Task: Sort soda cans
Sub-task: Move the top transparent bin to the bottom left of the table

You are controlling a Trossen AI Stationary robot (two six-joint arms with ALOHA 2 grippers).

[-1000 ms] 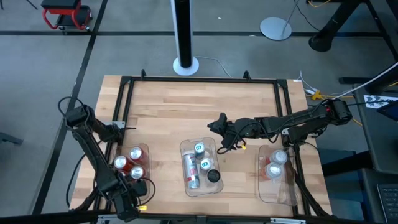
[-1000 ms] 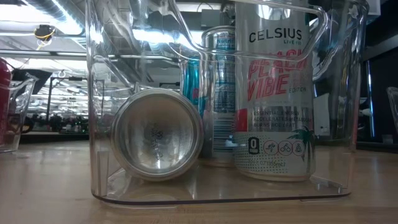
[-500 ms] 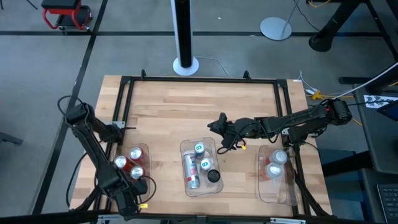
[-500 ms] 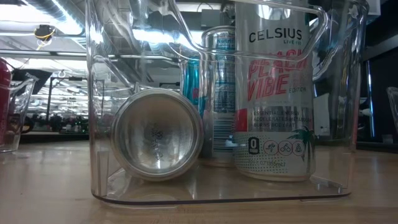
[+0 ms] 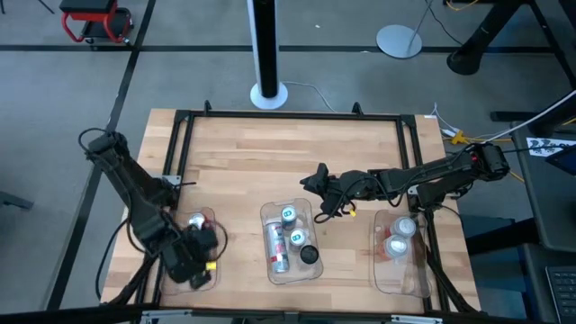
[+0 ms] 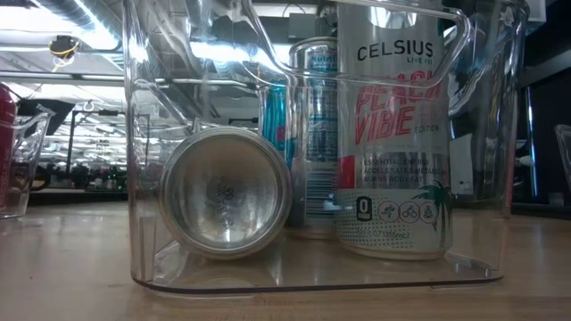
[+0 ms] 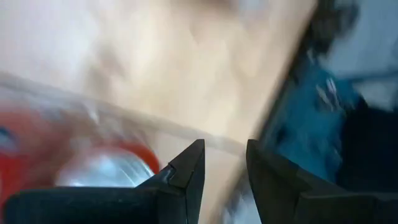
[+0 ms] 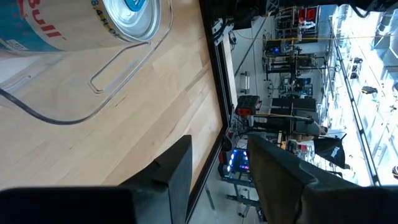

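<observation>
My left gripper point(image 5: 203, 243) point(image 7: 225, 152) hangs over the left clear bin point(image 5: 211, 216), open, with nothing between its fingers. It covers most of that bin. One red soda can point(image 5: 195, 220) shows upright beside it, and another red can point(image 7: 93, 177) is a blur below the fingers. The middle bin point(image 5: 266, 212) point(image 6: 143, 267) holds several cans: one lying on its side point(image 6: 223, 196), a white Celsius can point(image 6: 393, 134) and a teal can point(image 6: 308, 134) standing. Two silver-topped cans point(image 5: 399, 236) stand in the right bin point(image 5: 423, 283). My right gripper point(image 5: 311, 180) point(image 8: 219, 149) hovers open beyond the middle bin's far right corner.
A black metal frame point(image 5: 288, 115) runs along the far and side edges of the wooden table point(image 5: 270, 162). The far half of the table is bare wood. Cables hang off the right arm point(image 5: 432, 171). A white pole base point(image 5: 268, 94) stands on the floor beyond the far edge.
My left gripper has risen from the table's near edge and swung toward the far edge, so that it now hangs over the left bin and hides two of the red cans. The right arm and all the cans have kept still.
</observation>
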